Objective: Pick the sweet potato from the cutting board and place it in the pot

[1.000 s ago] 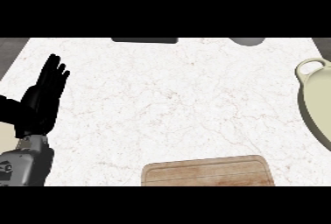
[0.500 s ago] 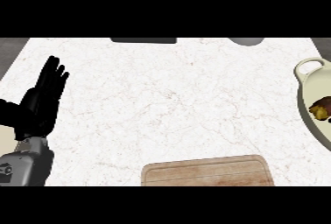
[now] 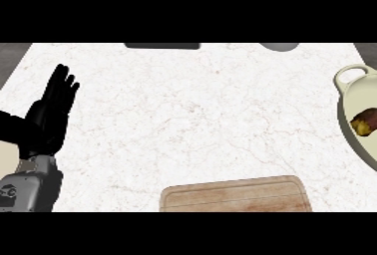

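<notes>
One robot hand (image 3: 50, 112), the left, rests at the left edge of the white marbled surface (image 3: 199, 109), fingers straight and raised, holding nothing. Sweet potato (image 3: 366, 122) lies inside the cream pot (image 3: 350, 79) at the right edge. Wooden cutting board (image 3: 236, 194) sits bare near the lower edge, well apart from the pot.

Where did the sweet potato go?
In the head view, the sweet potato lies inside the cream pot at the counter's right edge, up and to the right of the bare cutting board.
</notes>
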`<move>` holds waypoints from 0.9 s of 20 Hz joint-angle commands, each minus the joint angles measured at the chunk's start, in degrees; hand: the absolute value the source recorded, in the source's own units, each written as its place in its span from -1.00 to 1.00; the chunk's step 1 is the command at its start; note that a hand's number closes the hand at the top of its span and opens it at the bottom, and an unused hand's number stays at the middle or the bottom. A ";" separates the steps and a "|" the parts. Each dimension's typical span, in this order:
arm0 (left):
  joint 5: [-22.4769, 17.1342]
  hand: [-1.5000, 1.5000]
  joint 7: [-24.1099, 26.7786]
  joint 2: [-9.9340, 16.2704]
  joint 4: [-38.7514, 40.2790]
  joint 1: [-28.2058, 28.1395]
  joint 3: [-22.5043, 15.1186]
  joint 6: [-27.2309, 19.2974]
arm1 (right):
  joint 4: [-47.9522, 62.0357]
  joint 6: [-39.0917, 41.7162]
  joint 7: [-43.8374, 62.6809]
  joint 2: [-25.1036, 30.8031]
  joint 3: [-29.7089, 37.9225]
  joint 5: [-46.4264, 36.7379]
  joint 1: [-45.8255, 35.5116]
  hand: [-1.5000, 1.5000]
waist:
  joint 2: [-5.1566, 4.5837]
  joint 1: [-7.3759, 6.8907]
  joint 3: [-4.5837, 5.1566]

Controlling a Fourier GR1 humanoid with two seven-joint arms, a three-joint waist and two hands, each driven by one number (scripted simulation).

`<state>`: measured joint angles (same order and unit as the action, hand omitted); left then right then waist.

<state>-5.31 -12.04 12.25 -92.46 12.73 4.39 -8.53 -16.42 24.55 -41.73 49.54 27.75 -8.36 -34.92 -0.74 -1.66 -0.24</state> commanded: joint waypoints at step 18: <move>-1.23 0.00 -1.41 -0.03 -1.28 -0.07 0.65 0.83 | 2.53 17.59 -4.19 12.48 2.80 4.09 8.35 -1.00 | -0.21 0.29 -0.45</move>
<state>-6.20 -12.69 12.37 -93.61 12.24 5.23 -7.90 -14.14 32.53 -38.73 60.79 30.76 -4.27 -28.29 -0.98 -1.45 -0.65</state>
